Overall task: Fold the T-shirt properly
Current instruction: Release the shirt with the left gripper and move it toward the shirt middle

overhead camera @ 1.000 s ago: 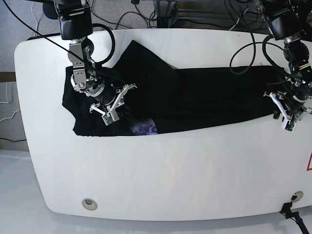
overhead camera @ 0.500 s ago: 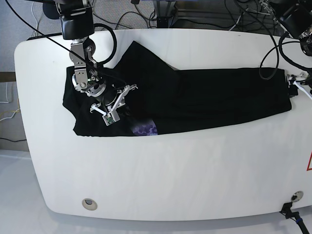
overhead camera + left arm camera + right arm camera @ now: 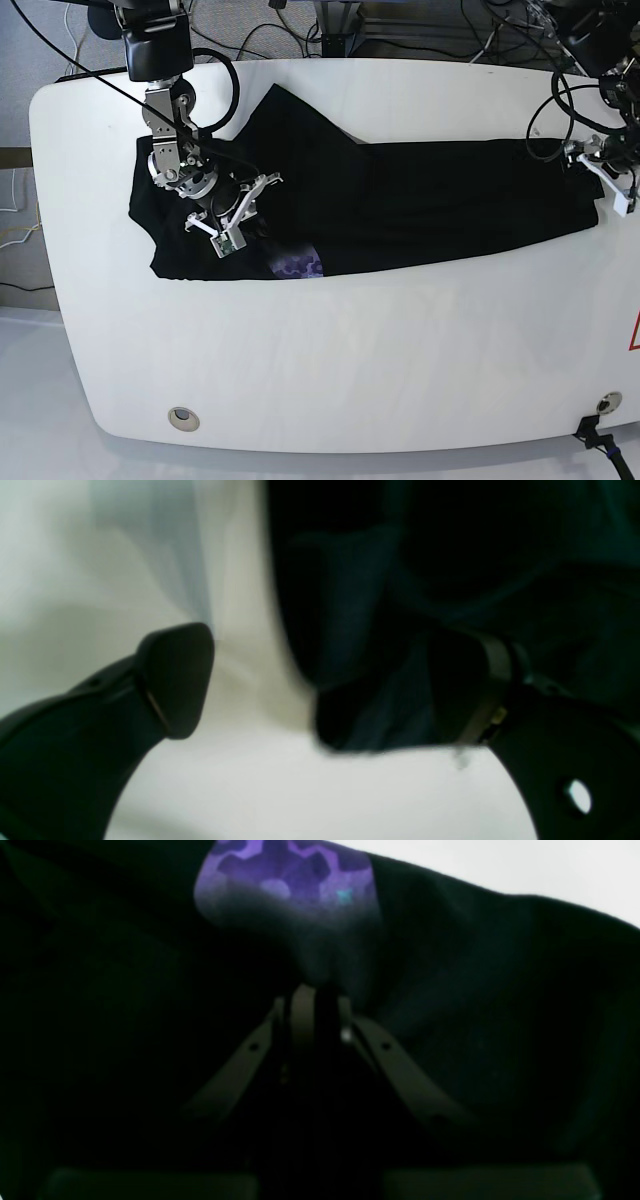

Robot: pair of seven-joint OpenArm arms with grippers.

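Observation:
The black T-shirt (image 3: 420,200) lies stretched in a long band across the white table (image 3: 350,350), with a patch of purple print (image 3: 297,265) showing at its front edge. On its left part, my right gripper (image 3: 245,222) is shut on a pinch of the black fabric; the right wrist view shows the closed fingers (image 3: 300,1010) just below the print (image 3: 285,880). My left gripper (image 3: 605,175) hovers at the shirt's right end. It stands open (image 3: 325,690), with the shirt's corner (image 3: 400,580) lying loose on the table below the fingers.
Cables (image 3: 330,30) trail behind the table's far edge. A round hole (image 3: 182,417) sits near the front left corner and another (image 3: 607,403) near the front right. A red mark (image 3: 634,335) shows at the right edge.
My left gripper opened, let go of the shirt's right end and moved from its front corner toward the back right. The right arm stayed put.

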